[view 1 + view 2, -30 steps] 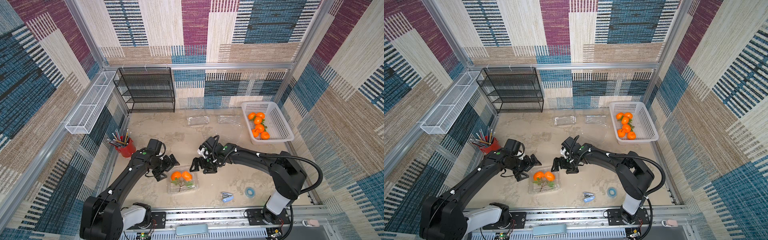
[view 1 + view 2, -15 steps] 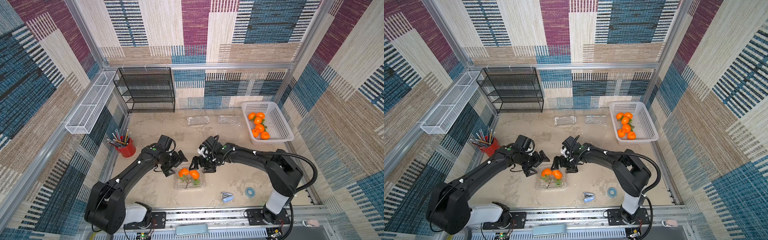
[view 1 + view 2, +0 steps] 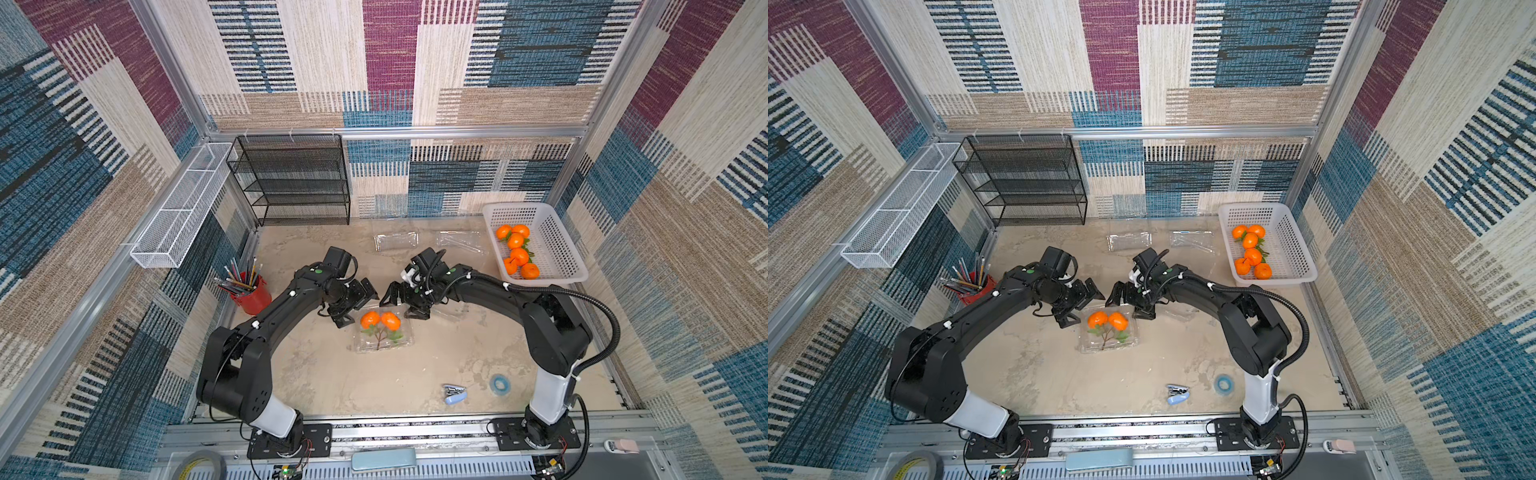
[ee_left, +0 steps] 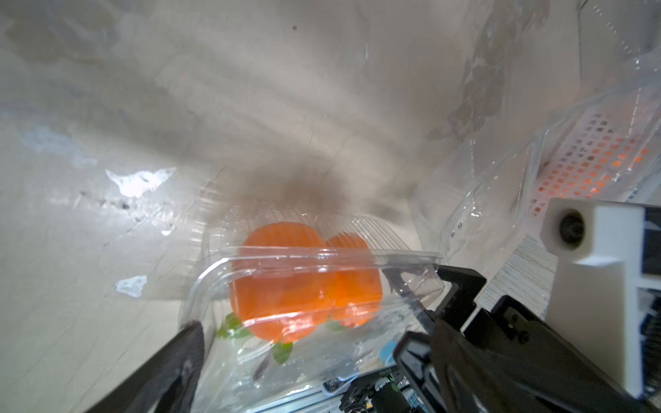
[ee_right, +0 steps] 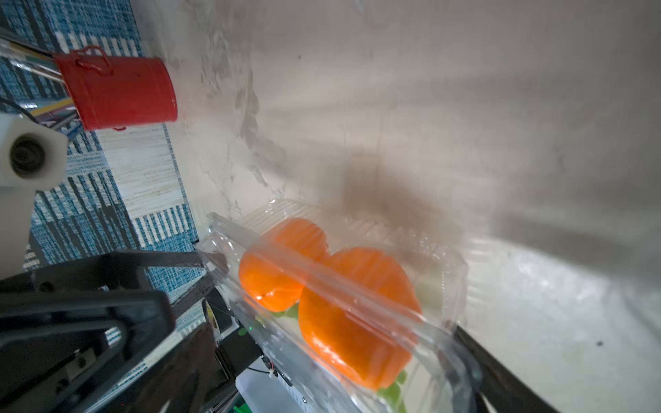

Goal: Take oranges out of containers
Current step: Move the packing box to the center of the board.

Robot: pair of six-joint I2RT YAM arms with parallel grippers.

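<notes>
A clear clamshell container [image 3: 384,341] [image 3: 1109,341] lies mid-table with two oranges [image 3: 380,321] [image 3: 1108,321] on a leafy stem inside; its lid looks down over them. My left gripper [image 3: 356,305] [image 3: 1084,302] stands open at the container's far left corner. My right gripper [image 3: 402,302] [image 3: 1128,301] is open at its far right corner, facing the left one. In the left wrist view the oranges [image 4: 286,279] sit just ahead of the left gripper [image 4: 304,361]. In the right wrist view the oranges [image 5: 343,307] lie between the right gripper's [image 5: 339,364] open jaws.
Two empty clear containers [image 3: 395,241] [image 3: 459,242] lie at the back, another [image 3: 455,311] under my right arm. A white basket [image 3: 552,232] at the back right holds several oranges [image 3: 516,251]. Red pencil cup [image 3: 251,297], black wire shelf [image 3: 295,183], small stapler [image 3: 454,394], tape roll [image 3: 498,384].
My left gripper has swung right toward the right gripper, and the container with the two oranges has slid right and a little farther back with it. The right arm has moved toward the back of the table.
</notes>
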